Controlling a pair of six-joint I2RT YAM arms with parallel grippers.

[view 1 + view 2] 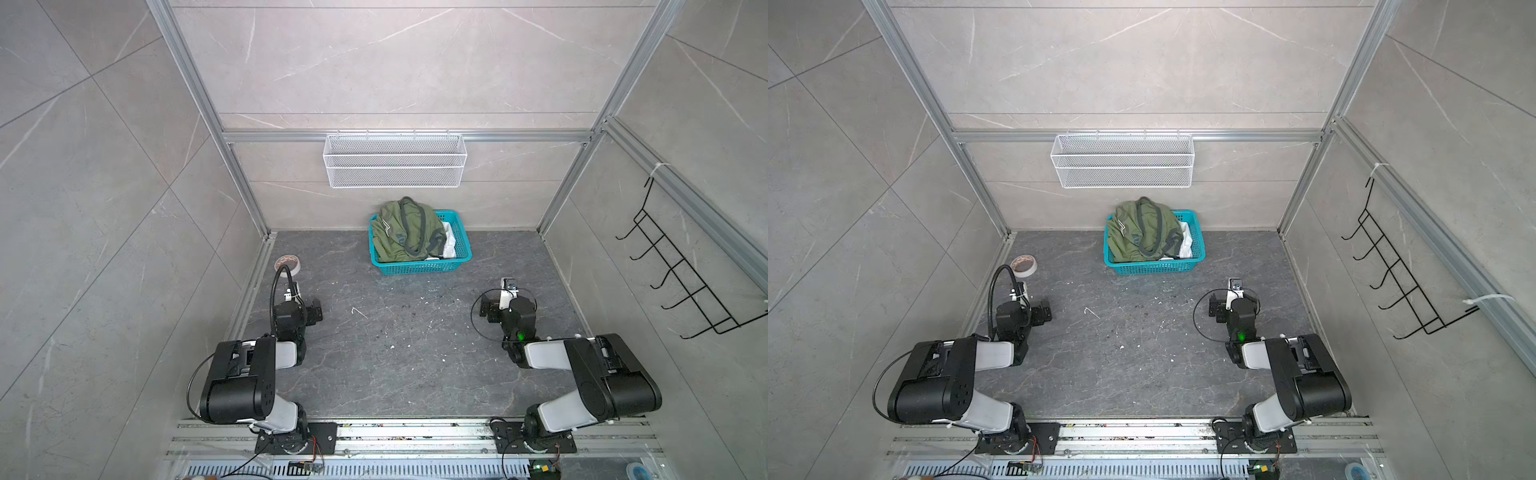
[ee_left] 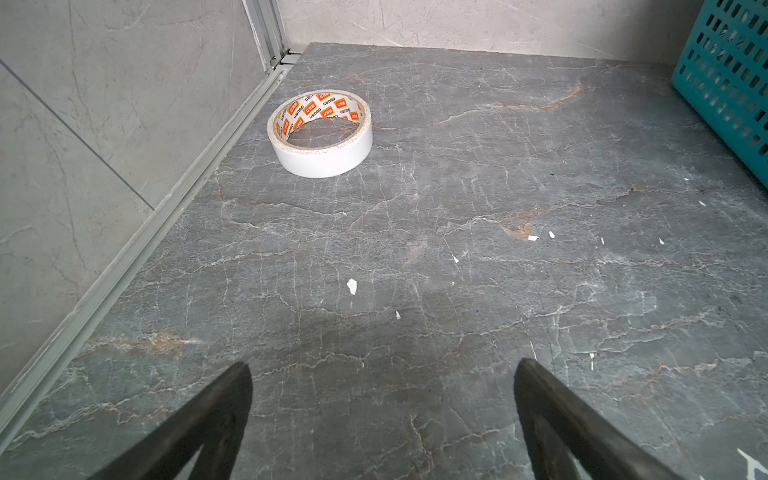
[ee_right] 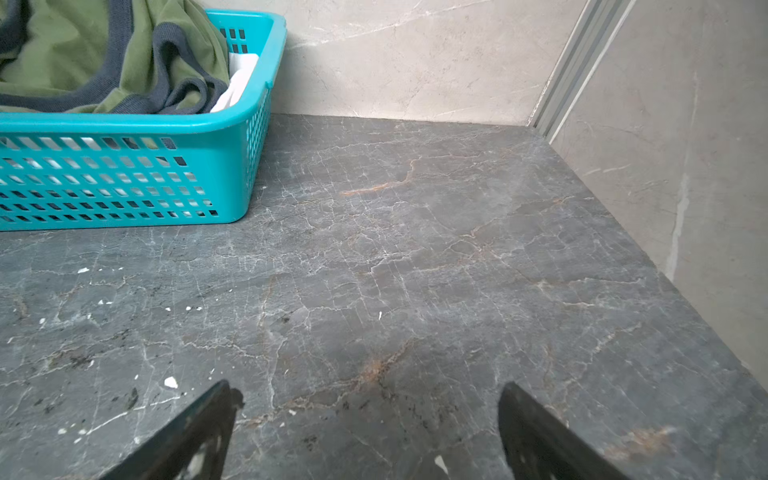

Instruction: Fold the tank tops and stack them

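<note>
Dark marble table (image 1: 395,365) bare before basket (image 1: 464,239). Inside basket: green top (image 1: 397,232) heaped over white top (image 1: 451,245). Splayed and empty, well short of basket: left gripper (image 2: 382,368), right gripper (image 3: 365,388). Risks hooking one strap and dragging both tops, or basket.

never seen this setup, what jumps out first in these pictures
The teal basket at the back of the dark table draws the eye, stuffed with a crumpled olive green tank top over a white tank top. A roll of white tape lies by the left wall.
</note>
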